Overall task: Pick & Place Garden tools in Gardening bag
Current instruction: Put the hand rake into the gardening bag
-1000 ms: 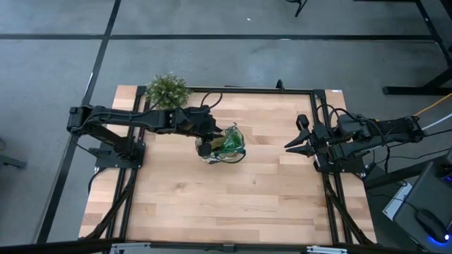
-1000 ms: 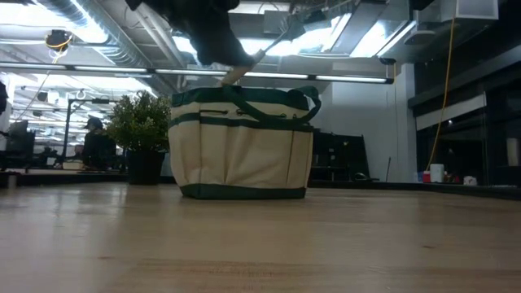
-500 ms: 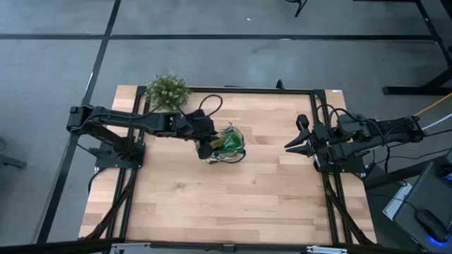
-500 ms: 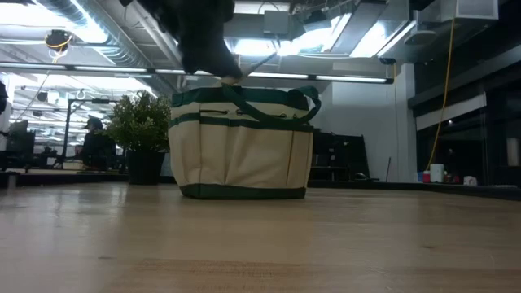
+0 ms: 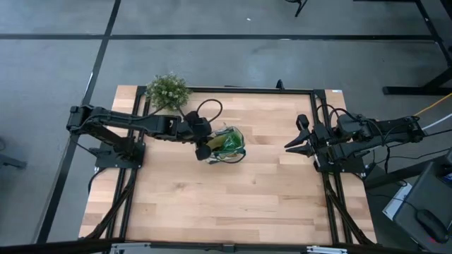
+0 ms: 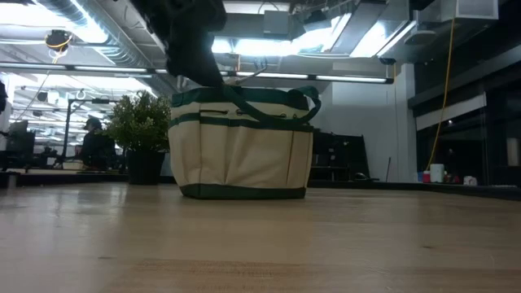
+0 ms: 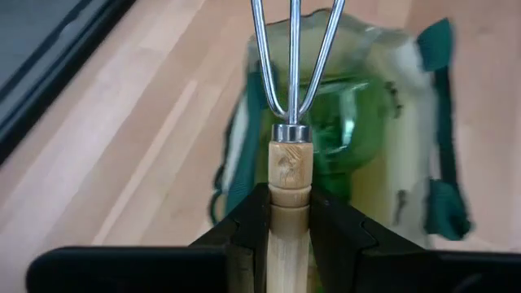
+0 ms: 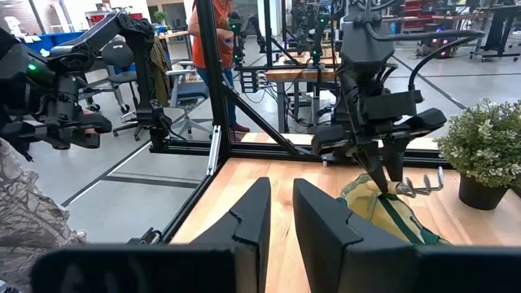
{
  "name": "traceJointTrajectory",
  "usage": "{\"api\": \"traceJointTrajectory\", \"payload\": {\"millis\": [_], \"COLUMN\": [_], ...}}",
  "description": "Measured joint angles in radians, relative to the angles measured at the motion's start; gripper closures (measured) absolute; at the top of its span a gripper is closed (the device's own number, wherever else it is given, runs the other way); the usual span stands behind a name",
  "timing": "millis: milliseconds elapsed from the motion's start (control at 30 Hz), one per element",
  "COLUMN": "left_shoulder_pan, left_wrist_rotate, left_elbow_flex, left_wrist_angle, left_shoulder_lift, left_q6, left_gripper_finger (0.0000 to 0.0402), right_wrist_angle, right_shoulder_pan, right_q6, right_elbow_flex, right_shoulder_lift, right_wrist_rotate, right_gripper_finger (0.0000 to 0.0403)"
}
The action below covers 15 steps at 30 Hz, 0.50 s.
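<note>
My left gripper (image 7: 291, 224) is pinched on the wooden handle of the mini rake (image 7: 291, 155), one finger (image 7: 244, 228) pressed to each side, three metal tines fanning out ahead over the bag's open mouth. From overhead, that gripper (image 5: 205, 147) hangs at the left rim of the gardening bag (image 5: 227, 144), which sits on the table (image 5: 233, 197) a little left of centre, toward the far edge. One bag, beige with dark green trim and two green handles; table-level it stands upright (image 6: 242, 143), my arm coming down onto its left top corner. Inside I catch one bright green tool (image 7: 346, 130). One potted plant (image 5: 168, 90) at the far left corner, well apart from the bag. My right gripper (image 5: 295, 143) waits at the right edge of the table, its two fingers (image 8: 252, 213) nearly closed, nothing between them. Beyond the frame, one person (image 8: 210, 49) in orange stands in the room.
</note>
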Motion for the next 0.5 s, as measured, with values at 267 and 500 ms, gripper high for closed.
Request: {"api": "traceJointTrajectory", "payload": {"millis": [267,500], "left_shoulder_pan": [0.000,-0.002], "left_wrist_rotate": [-0.020,0.001], "left_elbow_flex": [0.000,0.000], "left_wrist_angle": [-0.015,-0.015], "left_shoulder_lift": [0.000,0.000], "left_q6": [-0.041,-0.023], "left_gripper_finger": [0.0336,0.0336], "right_wrist_angle": [0.000,0.000], "right_shoulder_pan": [0.000,0.000], "right_q6": [0.000,0.000], "right_elbow_flex": [0.000,0.000], "right_shoulder_lift": [0.000,0.000], "right_wrist_rotate": [0.000,0.000], "right_gripper_finger": [0.0343,0.0343]}}
